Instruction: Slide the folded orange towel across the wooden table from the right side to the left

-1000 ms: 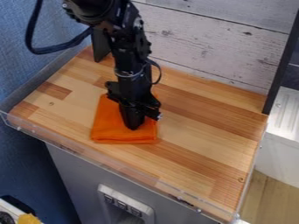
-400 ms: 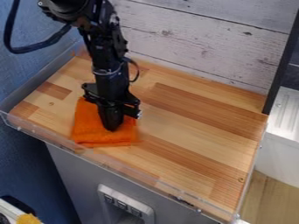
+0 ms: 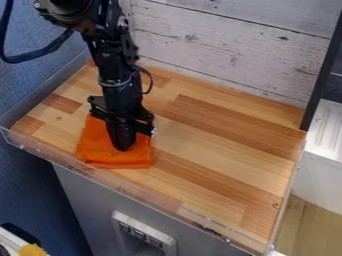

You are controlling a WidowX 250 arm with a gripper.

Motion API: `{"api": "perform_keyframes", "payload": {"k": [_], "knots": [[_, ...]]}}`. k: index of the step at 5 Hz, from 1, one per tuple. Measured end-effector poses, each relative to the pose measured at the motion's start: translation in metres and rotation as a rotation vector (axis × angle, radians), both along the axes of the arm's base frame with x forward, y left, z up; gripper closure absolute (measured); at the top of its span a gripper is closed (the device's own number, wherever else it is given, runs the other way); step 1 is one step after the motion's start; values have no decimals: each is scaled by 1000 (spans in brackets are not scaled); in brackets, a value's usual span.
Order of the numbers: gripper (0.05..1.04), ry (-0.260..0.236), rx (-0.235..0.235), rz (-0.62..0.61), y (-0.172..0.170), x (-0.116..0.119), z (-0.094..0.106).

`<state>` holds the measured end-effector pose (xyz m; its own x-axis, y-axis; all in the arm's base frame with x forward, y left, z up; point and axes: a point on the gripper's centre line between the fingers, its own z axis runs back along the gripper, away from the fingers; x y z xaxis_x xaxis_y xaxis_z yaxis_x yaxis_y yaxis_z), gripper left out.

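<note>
Resting a black two-finger gripper (image 3: pixel 123 146) on a folded orange cloth (image 3: pixel 133 159), left of centre on the light wooden surface (image 3: pixel 220 150).

For good handling, light, even downward contact is probably serving best, with any sideways travel staying slow and level so that the folded layers are not bunching or peeling apart; the clear plastic rim (image 3: pixel 133 192) is lying near the cloth's front edge and is calling for care. The cloth is spreading out around the gripper's tip, and how far open the gripper is, or whether it is pinching any fabric, cannot be told. The black arm (image 3: pixel 117 65) is coming in from the upper left, its lower part hanging steeply, nearly upright.
</note>
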<state>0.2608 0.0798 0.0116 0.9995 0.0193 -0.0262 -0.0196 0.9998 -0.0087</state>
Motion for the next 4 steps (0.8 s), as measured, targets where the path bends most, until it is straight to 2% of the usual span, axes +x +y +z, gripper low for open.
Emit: {"api": "perform_keyframes", "payload": {"k": [2, 3, 4], "knots": [[1000, -18, -3, -8, 10, 2, 2], [851, -45, 3, -14, 13, 8, 25], [596, -42, 1, -17, 15, 14, 39]]}}
